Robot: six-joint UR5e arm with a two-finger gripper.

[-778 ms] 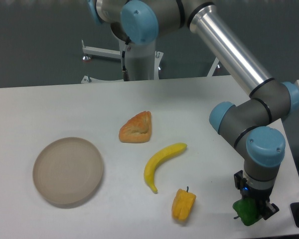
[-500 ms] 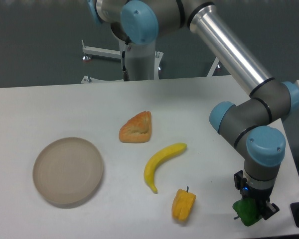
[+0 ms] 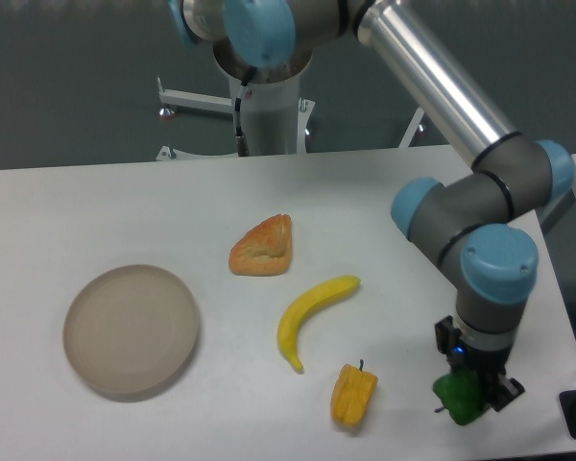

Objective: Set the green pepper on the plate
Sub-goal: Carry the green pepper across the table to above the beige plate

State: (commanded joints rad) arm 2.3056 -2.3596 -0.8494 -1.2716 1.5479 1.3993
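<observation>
Camera view shows the green pepper [image 3: 460, 400] near the front right corner of the table [image 3: 96, 202], pinched in the gripper [image 3: 468, 394] (its fingers are mostly hidden behind the pepper). Just to its left lies a yellow pepper [image 3: 353, 394], then a banana [image 3: 307, 315] and a piece of bread [image 3: 263, 247]. The plate [image 3: 131, 329] sits far away on the left side.

The arm now sits a little further left and slightly higher than a moment ago, its wrist shifted toward the yellow pepper [image 3: 353, 394]. The gripper [image 3: 470, 394] carries the green pepper [image 3: 459, 400] with it, so the pepper is closer to the yellow one than before.
</observation>
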